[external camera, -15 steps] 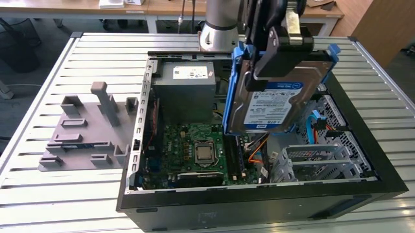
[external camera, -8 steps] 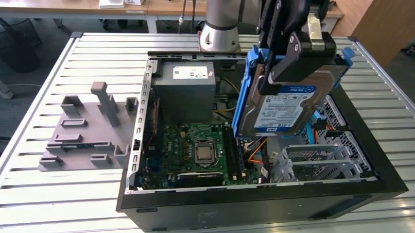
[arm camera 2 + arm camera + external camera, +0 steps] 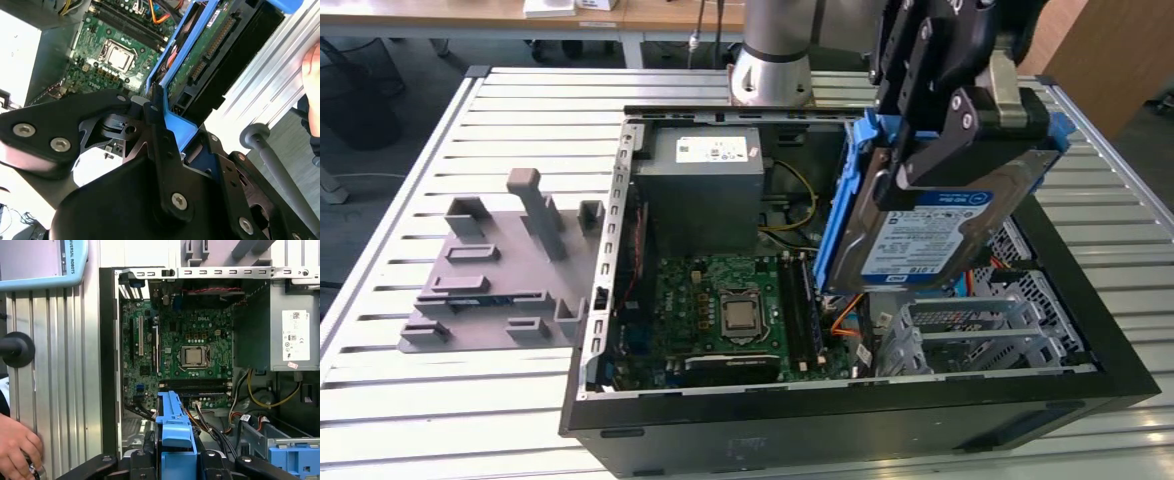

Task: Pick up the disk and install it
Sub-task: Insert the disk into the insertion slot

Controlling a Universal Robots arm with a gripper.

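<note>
As pincer (image 3: 966, 150) clamps it, disk (image 3: 921, 240) hangs tilted above case (image 3: 854, 412).

White-and-blue printed label on the disk (image 3: 927, 240); white sticker with small print on the power supply (image 3: 700, 195)

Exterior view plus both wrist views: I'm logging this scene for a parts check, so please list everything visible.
disk: 1, silver, blue bracket, held tilted above the case
case: 1, black, open, on the table
motherboard: 1, green, inside case
power supply: 1, grey, inside case
drive cage: 1, grey, inside case
holder block: 1, grey, on table, exterior view's left
table: 1, silver slatted, under case
hand: 1, person's, at table edge
gripper: 1, black, shut on disk
</note>
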